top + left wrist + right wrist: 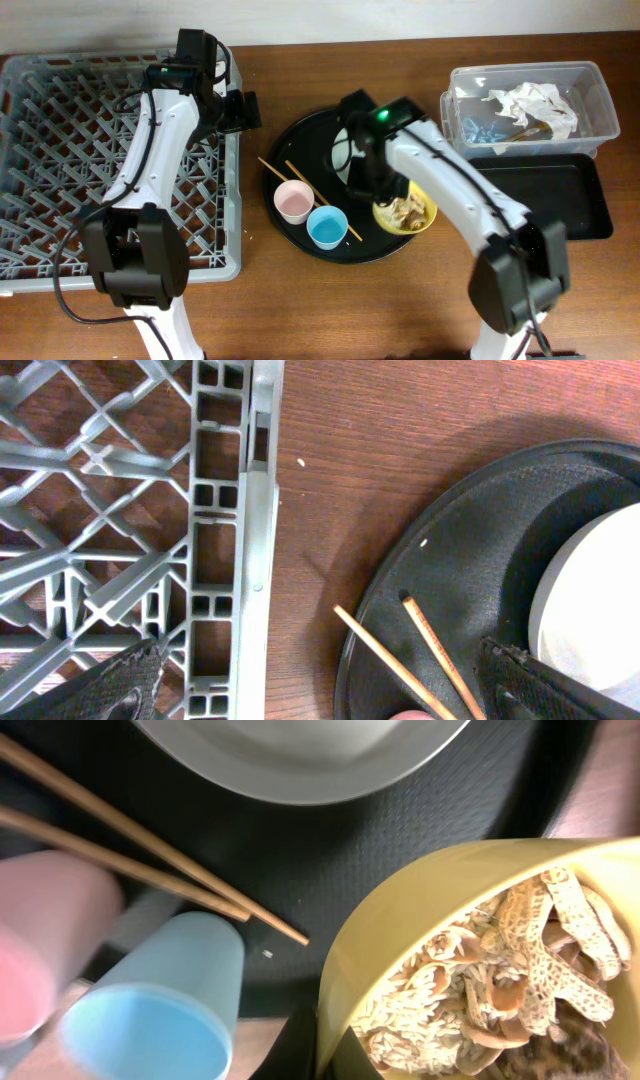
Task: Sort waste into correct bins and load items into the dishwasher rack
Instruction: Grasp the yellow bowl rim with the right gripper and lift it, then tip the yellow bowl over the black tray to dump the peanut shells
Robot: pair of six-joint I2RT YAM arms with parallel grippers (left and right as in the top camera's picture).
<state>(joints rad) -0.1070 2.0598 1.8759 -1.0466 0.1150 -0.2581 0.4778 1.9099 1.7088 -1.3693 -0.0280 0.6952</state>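
Observation:
The yellow bowl [418, 218] of beige-brown food scraps [405, 208] is held up above the right of the round black tray [300, 135]. My right gripper [385, 195] is shut on the bowl's left rim [400, 920], with one finger outside and one inside [322, 1055]; the scraps [500, 990] fill the bowl. The pink cup [293, 201], blue cup [327, 227] and two chopsticks [300, 185] lie on the tray. The grey-green plate [338, 152] is mostly hidden by my right arm. My left gripper [240, 110] is open [320, 695] between the rack [60, 150] and the tray, above the chopsticks [400, 660].
The clear box [600, 90] at the back right holds white napkins [530, 105] and bluish bits. The shallow black tray [560, 200] lies in front of it. The rack's edge [255, 560] is close to the round tray [480, 540].

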